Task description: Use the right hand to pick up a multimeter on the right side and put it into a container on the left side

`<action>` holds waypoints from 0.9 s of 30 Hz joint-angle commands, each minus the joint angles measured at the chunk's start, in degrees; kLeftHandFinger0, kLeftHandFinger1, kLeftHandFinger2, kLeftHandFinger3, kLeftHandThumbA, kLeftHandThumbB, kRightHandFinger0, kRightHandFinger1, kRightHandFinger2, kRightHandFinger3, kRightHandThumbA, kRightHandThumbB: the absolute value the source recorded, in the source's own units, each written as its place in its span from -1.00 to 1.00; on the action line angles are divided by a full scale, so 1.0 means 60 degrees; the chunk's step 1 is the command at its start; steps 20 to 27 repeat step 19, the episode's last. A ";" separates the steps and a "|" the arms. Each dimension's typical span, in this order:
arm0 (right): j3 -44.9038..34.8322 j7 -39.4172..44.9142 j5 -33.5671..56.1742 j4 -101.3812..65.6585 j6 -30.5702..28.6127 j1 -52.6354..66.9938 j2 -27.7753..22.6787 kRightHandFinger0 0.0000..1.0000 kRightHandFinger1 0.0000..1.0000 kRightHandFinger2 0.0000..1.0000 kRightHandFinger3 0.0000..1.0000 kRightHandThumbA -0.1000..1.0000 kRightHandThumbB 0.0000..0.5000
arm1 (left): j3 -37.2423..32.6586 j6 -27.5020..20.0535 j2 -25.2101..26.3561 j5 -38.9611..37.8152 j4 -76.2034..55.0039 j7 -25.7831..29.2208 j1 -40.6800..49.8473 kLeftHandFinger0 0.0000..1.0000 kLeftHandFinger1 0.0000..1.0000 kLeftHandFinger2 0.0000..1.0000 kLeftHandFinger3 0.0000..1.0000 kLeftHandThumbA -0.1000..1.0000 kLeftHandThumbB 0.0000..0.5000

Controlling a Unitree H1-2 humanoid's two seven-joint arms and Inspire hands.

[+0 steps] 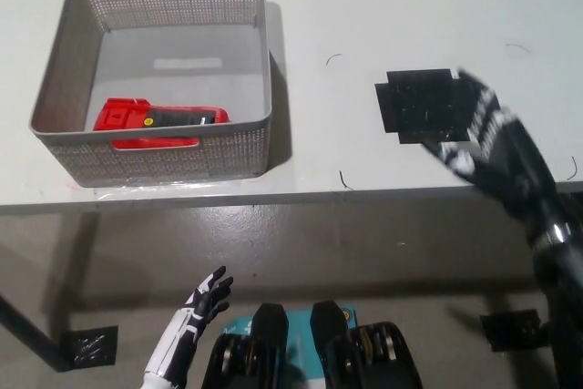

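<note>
Multimeter (157,121): red and grey, lying flat inside my grey basket (64,61), near its front wall.
Basket: on the left of the white table (364,6).
Right hand (483,138): blurred over the table's front edge, beside the black square mat (421,103), holding nothing; fingers' spread I cannot tell.
Left hand (208,296): low below the table, fingers spread, empty.

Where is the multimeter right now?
In the head view the red multimeter lies flat inside the grey basket on the table's left side, against the basket's near wall, far from the black right hand.
</note>
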 commanded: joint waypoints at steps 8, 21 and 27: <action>0.0609 0.1355 0.1573 -0.2136 -0.1475 0.2992 -0.0371 1.00 1.00 1.00 1.00 1.00 0.45 | 0.0347 0.0049 -0.0138 -0.0218 -0.0132 0.0148 0.0210 1.00 1.00 1.00 1.00 1.00 0.76; 0.0873 0.1601 0.1396 -0.0367 -0.2059 0.3972 -0.0478 1.00 1.00 1.00 1.00 1.00 0.17 | 0.0518 -0.0133 -0.0220 -0.0102 -0.0106 0.0215 0.0391 1.00 1.00 1.00 1.00 1.00 0.67; 0.0873 0.1601 0.1396 -0.0367 -0.2059 0.3972 -0.0478 1.00 1.00 1.00 1.00 1.00 0.17 | 0.0518 -0.0133 -0.0220 -0.0102 -0.0106 0.0215 0.0391 1.00 1.00 1.00 1.00 1.00 0.67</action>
